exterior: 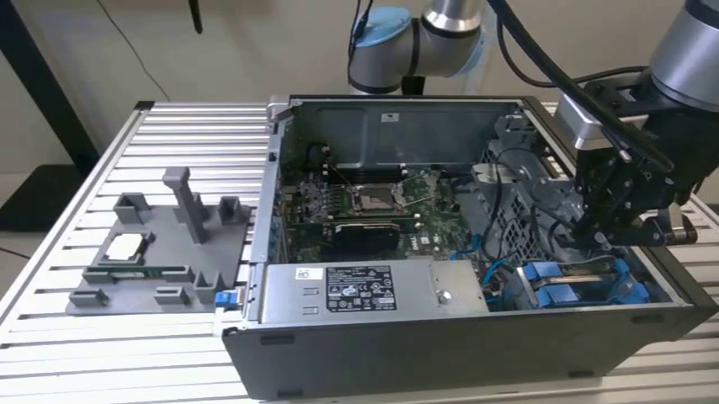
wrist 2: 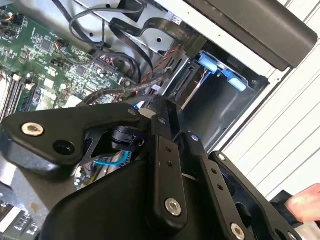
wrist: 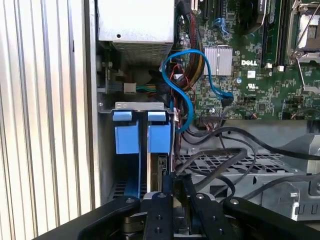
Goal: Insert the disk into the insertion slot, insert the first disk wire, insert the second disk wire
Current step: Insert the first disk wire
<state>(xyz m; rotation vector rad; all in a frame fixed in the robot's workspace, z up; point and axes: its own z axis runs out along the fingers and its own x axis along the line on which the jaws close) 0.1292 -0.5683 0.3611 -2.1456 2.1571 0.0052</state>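
You get white lettering on motherboard [wrist: 260, 90], beyond gripper [wrist: 173, 181]. Printed white sticker [exterior: 357, 289] on power-supply box [exterior: 452, 290], toward exterior view's left of gripper; fine print illegible.

A silver ribbed aluminium table [exterior: 180, 135] of long parallel slats carries the scene. Directly on it, toward the exterior view's right, stands a large dark grey metal computer case [exterior: 450, 353], its open side facing up. Just beside that case, on the exterior view's left, a flat grey plastic fixture plate [exterior: 168, 278] with upright posts lies on the slats.
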